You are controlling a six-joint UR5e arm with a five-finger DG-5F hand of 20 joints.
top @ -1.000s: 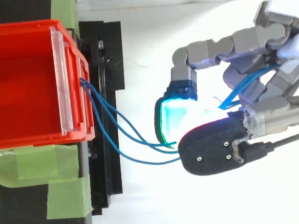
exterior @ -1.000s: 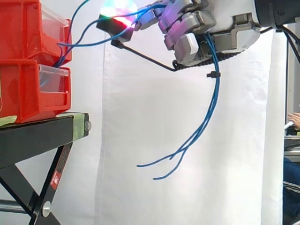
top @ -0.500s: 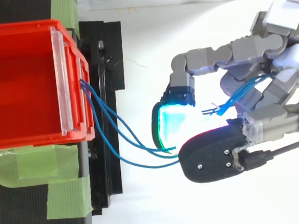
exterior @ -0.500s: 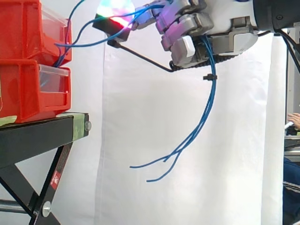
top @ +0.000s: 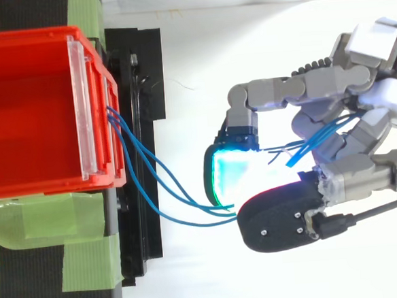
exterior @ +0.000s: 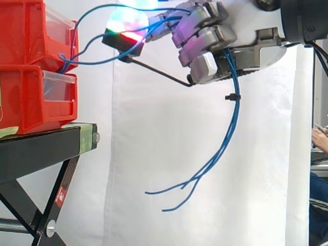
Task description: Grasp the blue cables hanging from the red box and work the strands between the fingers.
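Side view first: the hand (exterior: 205, 38) is high in the air, out past the right end of the black stand (exterior: 36, 151). Its fingers are curled and closed on the blue cables (exterior: 236, 105). I count three strands.

In the top view two glowing fingertips (top: 231, 177) meet, one cyan-green and one with a red edge. The three strands are pinched between them. From this pinch the strands pass back between the curled fingers. Then they come out under the palm and hang down in front of the white curtain (exterior: 154, 128). One small black tie (exterior: 231, 96) sits on the bundle just below the hand. Lower down the bundle opens, and three loose ends curve to the left, free in the air and touching nothing.

On the other side of the pinch the three strands go left in slack curves to the red bins. There are two of them, stacked, an upper bin (exterior: 25, 31) and a lower bin (exterior: 25, 97). They stand on the top of the stand, near its right edge. The strands enter at the front of the stack, where the two bins meet. Each bin has one clear plate (top: 80, 109) across its front.

Strips of green tape (top: 46, 217) lie on the top of the stand beside the bins. At the right edge of the side view a person's hand (exterior: 319, 137) is low, well apart from the robot.
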